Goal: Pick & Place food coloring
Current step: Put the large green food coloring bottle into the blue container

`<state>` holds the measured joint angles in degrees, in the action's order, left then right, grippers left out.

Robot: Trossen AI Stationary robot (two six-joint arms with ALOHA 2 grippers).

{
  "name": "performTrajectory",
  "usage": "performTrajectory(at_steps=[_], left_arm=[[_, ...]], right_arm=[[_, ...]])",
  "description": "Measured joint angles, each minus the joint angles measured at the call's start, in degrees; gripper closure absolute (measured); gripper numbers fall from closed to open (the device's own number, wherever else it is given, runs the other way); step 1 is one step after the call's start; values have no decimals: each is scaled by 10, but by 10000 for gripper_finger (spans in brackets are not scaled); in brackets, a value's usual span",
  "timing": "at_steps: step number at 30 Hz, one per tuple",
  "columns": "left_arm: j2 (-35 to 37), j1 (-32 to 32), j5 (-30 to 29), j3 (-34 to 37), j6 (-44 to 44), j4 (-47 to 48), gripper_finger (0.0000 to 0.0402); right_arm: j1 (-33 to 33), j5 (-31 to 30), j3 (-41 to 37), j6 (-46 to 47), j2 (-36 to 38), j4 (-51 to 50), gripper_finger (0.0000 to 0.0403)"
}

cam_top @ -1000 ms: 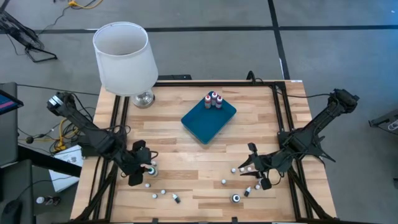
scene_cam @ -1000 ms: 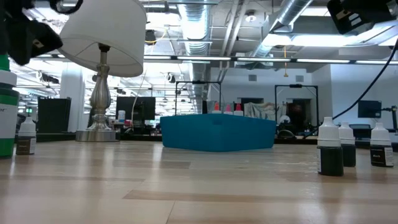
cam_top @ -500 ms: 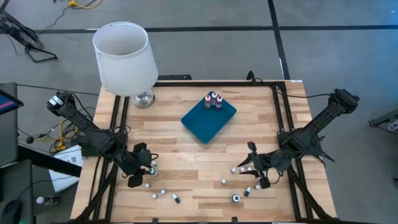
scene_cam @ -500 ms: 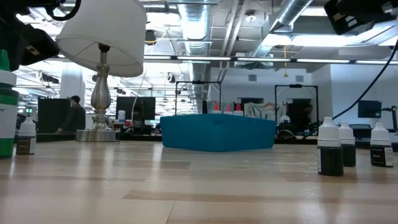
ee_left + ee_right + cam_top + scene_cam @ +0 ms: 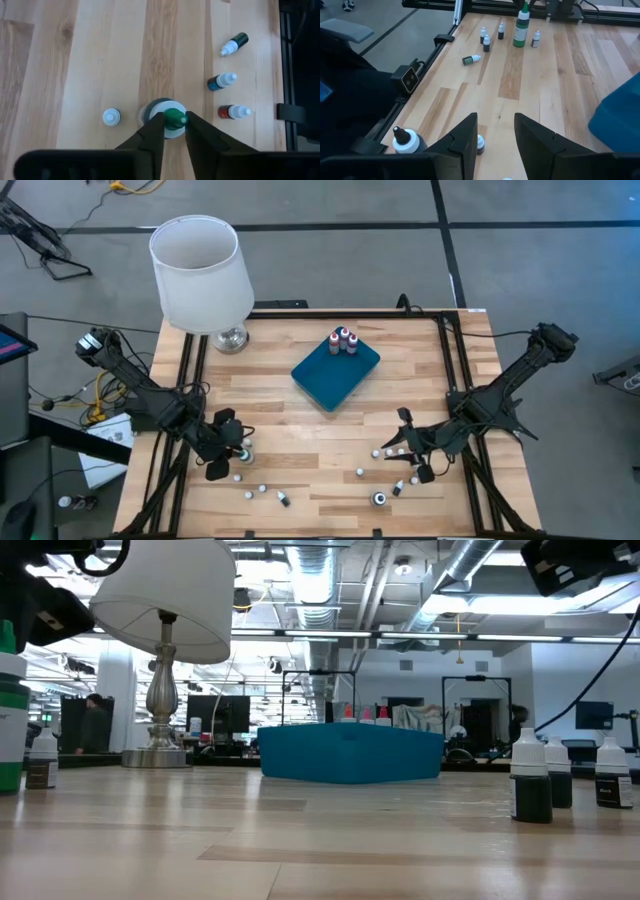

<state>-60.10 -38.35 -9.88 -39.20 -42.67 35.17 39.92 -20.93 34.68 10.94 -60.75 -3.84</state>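
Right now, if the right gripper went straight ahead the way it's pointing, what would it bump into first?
Probably the small white-capped bottle standing on the table just ahead of the right gripper; beyond it the wood looks free, though depth is hard to judge.

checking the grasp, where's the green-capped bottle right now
In the high view the green-capped bottle stands upright near the table's left front, between the left gripper's fingers, a small white-capped bottle beside it.

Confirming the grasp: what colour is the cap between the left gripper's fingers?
Green; the cap shows best in the left wrist view.
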Motion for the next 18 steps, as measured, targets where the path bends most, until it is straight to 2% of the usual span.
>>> performTrajectory(at_steps=[11,18], left_arm=[[0,0,-14,0,2,-4,357],[0,11,-51,0,56,-41,358]], right_arm=[[0,0,0,-3,0,0,285],[0,0,0,-4,0,-3,285]])
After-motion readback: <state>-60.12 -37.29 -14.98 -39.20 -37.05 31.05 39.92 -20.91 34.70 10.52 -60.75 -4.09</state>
